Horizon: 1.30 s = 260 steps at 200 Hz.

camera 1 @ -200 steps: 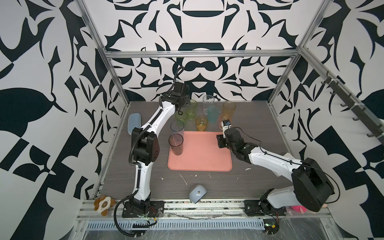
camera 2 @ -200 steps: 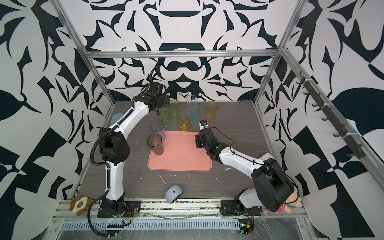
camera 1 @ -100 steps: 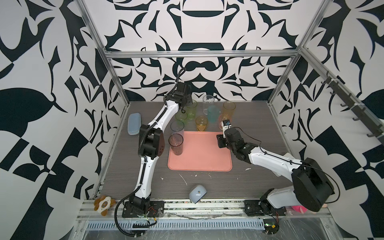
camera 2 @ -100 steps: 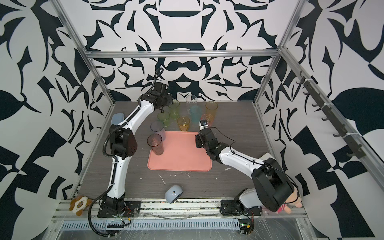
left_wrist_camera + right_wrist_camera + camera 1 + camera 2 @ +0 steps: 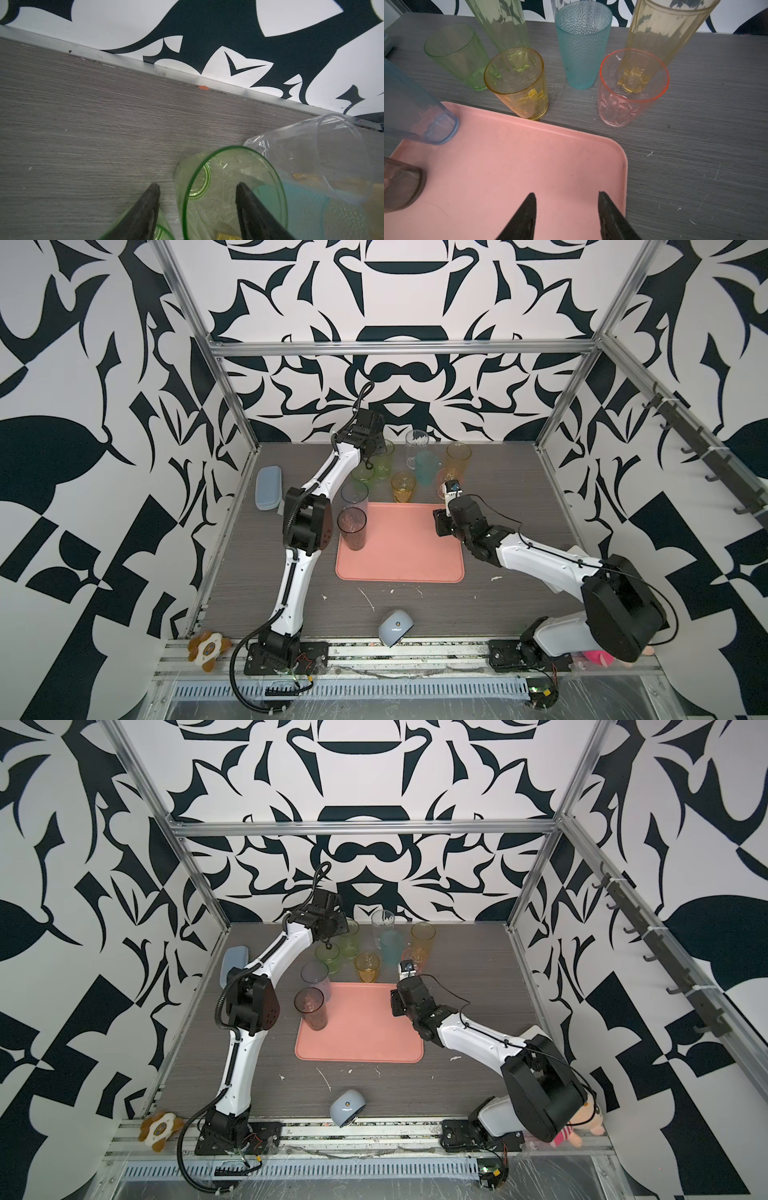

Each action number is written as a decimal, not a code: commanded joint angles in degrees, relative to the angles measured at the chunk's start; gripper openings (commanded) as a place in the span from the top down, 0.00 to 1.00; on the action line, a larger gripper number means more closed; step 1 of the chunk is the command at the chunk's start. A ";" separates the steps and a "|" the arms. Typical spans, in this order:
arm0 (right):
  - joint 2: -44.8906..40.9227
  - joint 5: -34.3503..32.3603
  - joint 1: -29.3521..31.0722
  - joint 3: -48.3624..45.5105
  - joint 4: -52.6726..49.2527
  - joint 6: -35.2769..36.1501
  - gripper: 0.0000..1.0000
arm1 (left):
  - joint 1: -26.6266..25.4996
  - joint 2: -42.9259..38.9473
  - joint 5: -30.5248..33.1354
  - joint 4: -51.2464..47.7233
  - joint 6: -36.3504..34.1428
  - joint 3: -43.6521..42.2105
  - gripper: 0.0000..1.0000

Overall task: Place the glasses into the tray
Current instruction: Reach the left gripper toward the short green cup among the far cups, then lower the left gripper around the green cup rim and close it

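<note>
The salmon-pink tray (image 5: pixel 399 547) (image 5: pixel 361 1027) (image 5: pixel 508 166) carries a grey glass (image 5: pixel 352 529) (image 5: pixel 400 185) and a blue glass (image 5: pixel 354 497) (image 5: pixel 415 108) along its left edge. Behind it stand a short green glass (image 5: pixel 362 472), an amber one (image 5: pixel 403 486), a teal one (image 5: pixel 424 466), a clear one (image 5: pixel 417 445), a tall amber one (image 5: pixel 458 456) and a pink one (image 5: pixel 631 87). My left gripper (image 5: pixel 196 185) is open, straddling the rim of the tall green glass (image 5: pixel 228 187) (image 5: pixel 384 458). My right gripper (image 5: pixel 565 193) hangs open and empty over the tray's far right corner.
A pale-blue oblong case (image 5: pixel 269 488) lies at the left edge of the table. A pale-blue mouse-like object (image 5: pixel 395 626) sits at the front edge, a plush toy (image 5: pixel 206 649) on the rail. The back wall stands close behind the glasses.
My left arm has reached a little farther back over the green glasses, and its jaws have narrowed slightly. The right arm has not moved.
</note>
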State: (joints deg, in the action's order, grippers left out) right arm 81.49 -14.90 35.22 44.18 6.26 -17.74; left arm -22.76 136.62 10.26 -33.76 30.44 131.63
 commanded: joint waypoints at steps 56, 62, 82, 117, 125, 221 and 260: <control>0.88 -1.28 -0.18 2.12 0.58 0.88 0.49 | 0.29 2.96 -0.57 -1.26 2.40 4.15 0.39; 0.82 -1.22 -0.24 2.09 0.57 0.95 0.49 | 0.34 3.04 -0.62 -1.22 2.56 4.16 0.39; 0.81 -1.31 -0.18 2.15 0.53 0.96 0.49 | 0.27 3.30 -1.01 -1.18 2.95 4.24 0.40; 0.82 -1.28 -0.16 2.18 0.58 0.94 0.49 | 0.28 3.57 -1.85 -1.32 3.48 3.95 0.46; 0.79 -1.28 -0.22 2.19 0.48 0.96 0.50 | 0.34 3.57 -1.91 -1.40 3.50 3.85 0.47; 0.72 -1.19 -0.16 2.40 0.13 1.11 0.50 | 0.30 3.05 -2.72 -1.61 3.92 2.52 0.61; 0.75 -1.23 -0.17 2.40 0.00 1.06 0.50 | 0.29 2.16 -2.53 -0.89 3.99 1.06 0.66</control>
State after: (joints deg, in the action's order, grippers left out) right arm 82.61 -15.07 35.22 44.21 5.89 -17.52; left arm -22.72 139.37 7.86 -34.72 33.93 133.91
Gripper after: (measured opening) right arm 0.505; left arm 0.349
